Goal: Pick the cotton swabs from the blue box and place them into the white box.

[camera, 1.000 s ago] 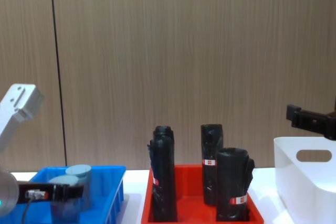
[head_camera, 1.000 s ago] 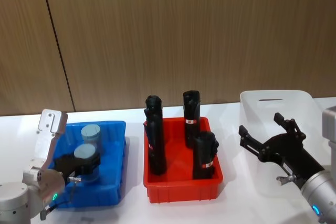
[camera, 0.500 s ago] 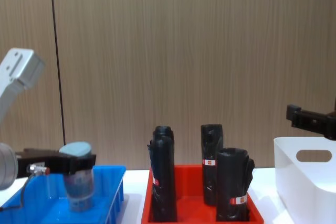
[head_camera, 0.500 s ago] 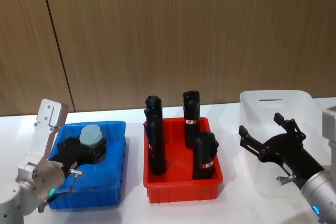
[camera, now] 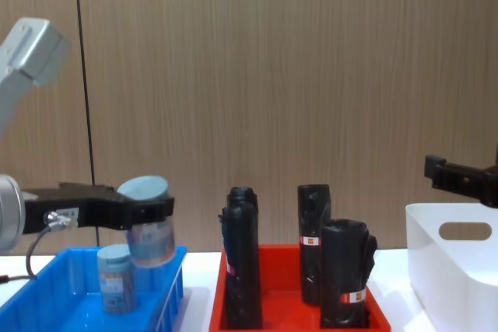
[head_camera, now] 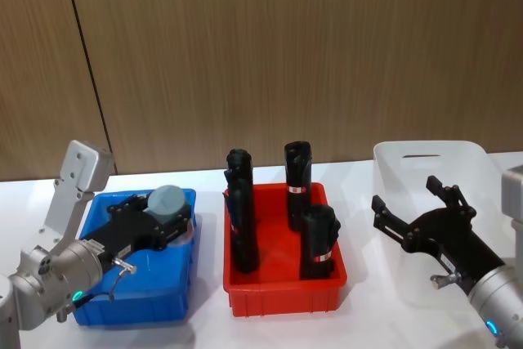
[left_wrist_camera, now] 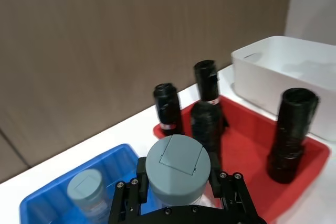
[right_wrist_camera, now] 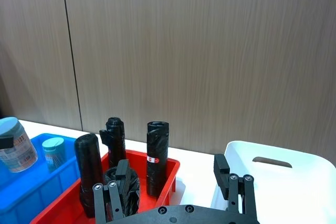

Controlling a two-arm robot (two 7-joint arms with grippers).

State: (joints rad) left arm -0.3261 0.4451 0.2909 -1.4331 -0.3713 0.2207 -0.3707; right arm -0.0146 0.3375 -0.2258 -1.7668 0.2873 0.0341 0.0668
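My left gripper (head_camera: 163, 220) is shut on a cotton swab jar (head_camera: 170, 199) with a grey-blue lid. It holds the jar in the air above the right end of the blue box (head_camera: 135, 293). In the chest view the lifted jar (camera: 149, 237) hangs higher than the blue box's rim (camera: 170, 295). A second cotton swab jar (camera: 117, 277) stands inside the blue box. The white box (head_camera: 425, 161) sits at the far right. My right gripper (head_camera: 406, 194) hovers open in front of it with nothing between its fingers.
A red tray (head_camera: 282, 296) with several tall black rolls (head_camera: 319, 243) stands between the blue box and the white box. The rolls rise well above the tray's walls. A wooden wall runs behind the white table.
My left gripper has risen out of the blue box with the jar and moved right, toward the red tray. The other jar stays in the box. The right arm has not moved.
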